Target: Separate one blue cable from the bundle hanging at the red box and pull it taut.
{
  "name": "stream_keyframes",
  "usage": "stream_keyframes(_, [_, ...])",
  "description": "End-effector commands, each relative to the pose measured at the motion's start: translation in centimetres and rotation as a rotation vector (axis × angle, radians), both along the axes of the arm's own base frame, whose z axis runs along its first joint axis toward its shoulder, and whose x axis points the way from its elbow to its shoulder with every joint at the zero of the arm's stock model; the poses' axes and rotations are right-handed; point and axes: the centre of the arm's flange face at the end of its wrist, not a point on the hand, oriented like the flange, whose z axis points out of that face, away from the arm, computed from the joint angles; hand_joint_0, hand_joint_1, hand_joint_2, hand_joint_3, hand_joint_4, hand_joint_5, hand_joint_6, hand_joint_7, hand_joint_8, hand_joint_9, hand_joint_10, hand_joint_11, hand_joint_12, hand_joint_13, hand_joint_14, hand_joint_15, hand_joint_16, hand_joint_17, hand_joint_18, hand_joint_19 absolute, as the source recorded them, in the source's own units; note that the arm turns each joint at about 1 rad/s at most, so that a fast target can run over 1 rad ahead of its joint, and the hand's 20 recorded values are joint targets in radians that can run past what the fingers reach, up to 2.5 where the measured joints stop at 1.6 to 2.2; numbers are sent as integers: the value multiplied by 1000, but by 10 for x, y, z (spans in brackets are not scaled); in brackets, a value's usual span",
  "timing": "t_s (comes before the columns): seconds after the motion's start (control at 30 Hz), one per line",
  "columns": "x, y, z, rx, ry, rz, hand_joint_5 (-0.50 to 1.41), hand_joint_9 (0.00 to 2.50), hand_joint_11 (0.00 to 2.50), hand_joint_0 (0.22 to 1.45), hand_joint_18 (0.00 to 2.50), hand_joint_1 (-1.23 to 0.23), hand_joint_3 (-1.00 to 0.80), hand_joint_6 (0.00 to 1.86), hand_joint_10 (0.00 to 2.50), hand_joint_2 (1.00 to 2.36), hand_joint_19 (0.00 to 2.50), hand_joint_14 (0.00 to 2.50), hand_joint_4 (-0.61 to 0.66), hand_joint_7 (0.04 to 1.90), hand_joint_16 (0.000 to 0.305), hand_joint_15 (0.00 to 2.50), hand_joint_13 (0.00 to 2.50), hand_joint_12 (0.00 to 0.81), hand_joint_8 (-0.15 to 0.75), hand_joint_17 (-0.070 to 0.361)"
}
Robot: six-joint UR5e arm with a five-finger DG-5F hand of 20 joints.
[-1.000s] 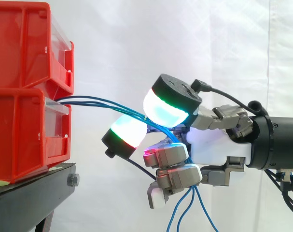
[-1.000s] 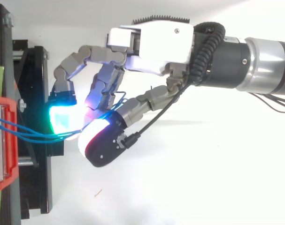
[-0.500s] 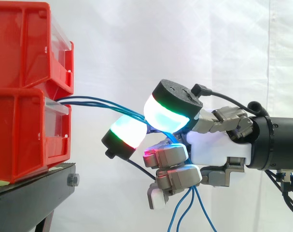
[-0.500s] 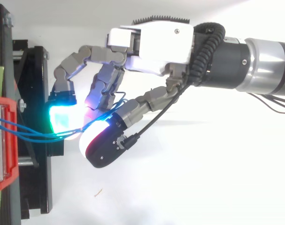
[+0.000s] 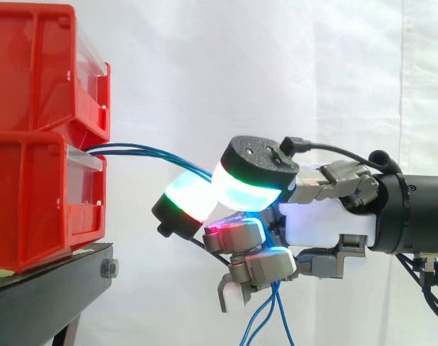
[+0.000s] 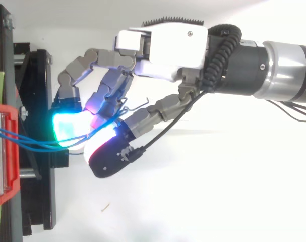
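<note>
Several thin blue cables [image 5: 148, 152] leave the front of the lower red box [image 5: 31, 194] and run right, sagging slightly, into my hand [image 5: 327, 227]. The hand sits level to the right of the box, fingers pointing at it. Its fingers [image 5: 251, 166] are curled: a glowing pad presses down on the cables against the fingers beneath. The cable ends hang out below the hand [image 5: 273, 317]. From above, the cables [image 6: 32, 143] pass from the box [image 6: 4, 151] between the cyan pad [image 6: 67, 128] and the black-backed pad of the hand [image 6: 163, 45].
An upper red bin [image 5: 38, 65] is stacked on the lower one. Both rest on a black stand [image 5: 53, 288], whose frame [image 6: 39, 101] lies under the fingertips. A white curtain hangs behind.
The big upper pad has come down onto the cables and closer to the other glowing pad. The lower fingers have shifted slightly toward the box, drawing the hanging cable ends together.
</note>
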Motion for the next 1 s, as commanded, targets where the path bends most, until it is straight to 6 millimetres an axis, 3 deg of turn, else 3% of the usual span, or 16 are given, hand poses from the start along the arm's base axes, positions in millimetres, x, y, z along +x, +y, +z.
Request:
stream_keyframes(0.0, [0,0,1,0,-1,2,-232,959,1770,645,730,-941,-500,853,6,1000,674,23,65,950,50,1444,1126,341,226,113])
stream_keyframes(0.2, [0,0,0,0,0,0,-224,1003,1753,513,757,-851,-500,853,4,1000,687,20,90,918,53,1426,1164,373,256,120])
stream_keyframes(0.37, [0,0,1,0,-1,0,-209,1057,1748,603,777,-662,-500,855,8,1000,720,20,72,954,49,1430,1195,338,235,110])
stream_keyframes(0.63, [0,0,0,0,0,0,-215,1059,1780,646,789,-806,-264,891,6,1018,720,21,42,977,49,1448,1207,330,228,110])
stream_keyframes(0.97, [0,0,0,0,3,-1,-219,1037,1768,666,786,-848,-500,882,6,1001,701,22,67,926,49,1433,1192,336,226,109])
